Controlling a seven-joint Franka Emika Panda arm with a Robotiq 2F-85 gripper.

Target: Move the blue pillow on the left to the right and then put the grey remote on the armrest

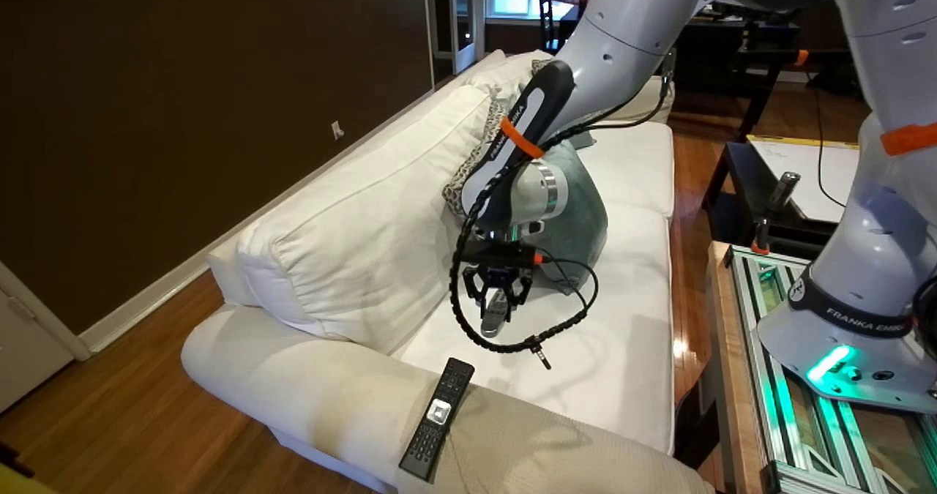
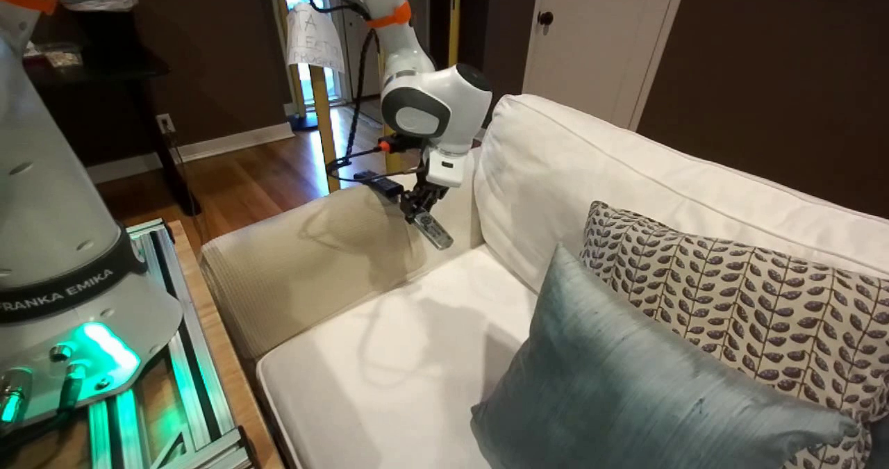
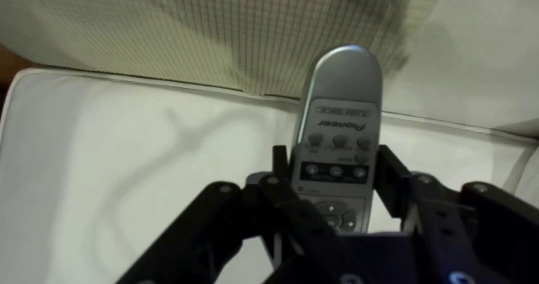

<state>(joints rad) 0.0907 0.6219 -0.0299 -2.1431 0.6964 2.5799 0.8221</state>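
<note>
My gripper is shut on the grey remote, with a finger on each long side. In both exterior views the gripper holds the grey remote above the seat, inward of the armrest, with its free end sticking out. The cream armrest also shows at the top of the wrist view. The blue pillow leans on the patterned pillow on the seat; it shows partly behind the arm in an exterior view.
A long black remote lies across the top of the armrest. The grey-and-white patterned pillow rests against the white back cushion. A hanging cable loops round the gripper. The robot's base table stands along the sofa's front.
</note>
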